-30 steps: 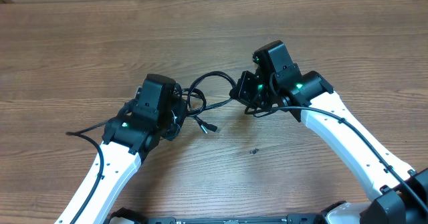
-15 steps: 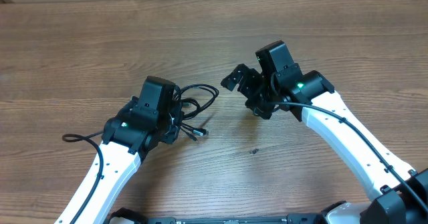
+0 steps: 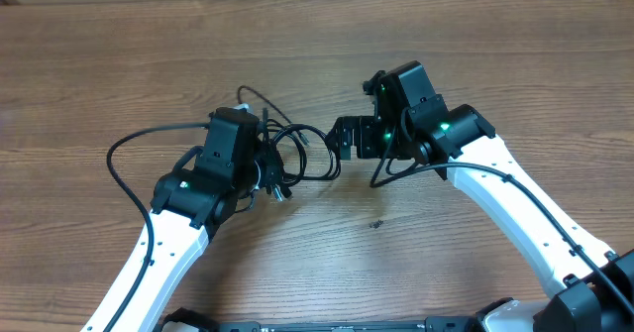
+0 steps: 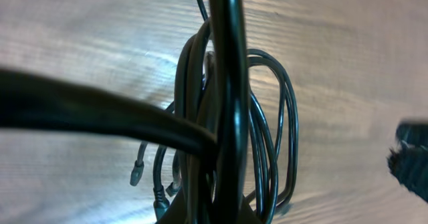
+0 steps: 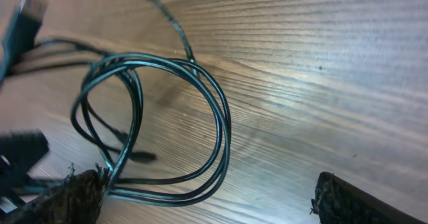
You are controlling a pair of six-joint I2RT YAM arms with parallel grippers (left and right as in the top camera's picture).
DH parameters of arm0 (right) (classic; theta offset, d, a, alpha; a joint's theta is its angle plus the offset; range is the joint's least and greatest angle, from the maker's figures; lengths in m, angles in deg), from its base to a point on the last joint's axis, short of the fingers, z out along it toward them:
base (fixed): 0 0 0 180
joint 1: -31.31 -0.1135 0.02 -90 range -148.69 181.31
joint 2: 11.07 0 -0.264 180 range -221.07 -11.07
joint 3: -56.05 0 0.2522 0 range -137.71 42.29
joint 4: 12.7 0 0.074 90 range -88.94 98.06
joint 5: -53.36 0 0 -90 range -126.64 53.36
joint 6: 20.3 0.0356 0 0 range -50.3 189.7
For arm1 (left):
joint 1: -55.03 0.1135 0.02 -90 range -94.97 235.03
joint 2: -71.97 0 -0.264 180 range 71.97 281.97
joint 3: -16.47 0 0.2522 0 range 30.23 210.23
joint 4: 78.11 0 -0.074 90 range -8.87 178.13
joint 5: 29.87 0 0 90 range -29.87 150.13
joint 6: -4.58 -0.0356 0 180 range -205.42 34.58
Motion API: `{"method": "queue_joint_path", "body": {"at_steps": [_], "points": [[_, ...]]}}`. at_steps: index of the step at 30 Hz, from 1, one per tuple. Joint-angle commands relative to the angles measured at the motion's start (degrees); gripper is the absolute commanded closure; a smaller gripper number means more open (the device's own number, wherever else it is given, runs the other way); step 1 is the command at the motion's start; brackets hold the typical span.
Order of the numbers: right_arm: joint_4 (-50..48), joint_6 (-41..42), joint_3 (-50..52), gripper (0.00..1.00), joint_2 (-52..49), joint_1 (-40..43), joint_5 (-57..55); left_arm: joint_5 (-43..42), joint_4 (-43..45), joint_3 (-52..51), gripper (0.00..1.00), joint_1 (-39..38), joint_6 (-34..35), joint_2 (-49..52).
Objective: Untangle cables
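The task is judged barely begun. In the overhead view the cables are gathered in overlapping loops just right of the left gripper, so most of the separating is left to do.

The left gripper is judged closed on the bundle. In the left wrist view no fingers are seen at the lower corners, and the strands are drawn together into a dark mass at the bottom middle. Small plug ends, hanging loose, are shown there.

The right gripper is placed against the loops' right side. Only in the right wrist view is its state made plain. Its fingers are spread wide with nothing clamped, and several loops hang above the wood between them, with the lower strands passing beside the left finger.
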Motion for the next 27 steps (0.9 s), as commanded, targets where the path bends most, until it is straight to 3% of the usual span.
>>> {"method": "queue_joint_path", "body": {"at_steps": [1, 5, 13, 14, 18, 24, 27], "points": [[0.8, -14.8, -1.2, 0.03, 1.3, 0.2, -0.3, -7.4, 1.5, 1.1, 0.96, 0.3, -18.6, -0.2], [1.9, -21.7, -1.0, 0.06, 1.3, 0.1, 0.5, -18.4, 4.5, 1.1, 0.96, 0.3, -27.7, -0.2], [2.5, -23.9, -1.0, 0.27, 1.3, 0.1, 1.8, -26.2, 7.8, 1.1, 0.96, 0.3, -29.0, -0.2], [2.5, -23.9, -1.0, 0.3, 1.3, 0.1, 1.8, -26.2, 7.8, 1.1, 0.96, 0.3, -29.0, -0.2], [2.5, -23.9, -1.0, 0.6, 1.3, 0.2, 1.8, -26.1, 7.8, 1.1, 0.96, 0.3, -29.0, -0.2], [3.0, -23.8, -1.0, 0.75, 1.3, 0.2, 1.8, -23.2, 7.7, 1.1, 0.96, 0.3, -28.5, -0.2], [3.5, -23.8, -1.0, 0.82, 1.3, 0.2, 1.8, -17.3, 7.6, 1.1, 0.96, 0.3, -23.7, -0.2]]}}
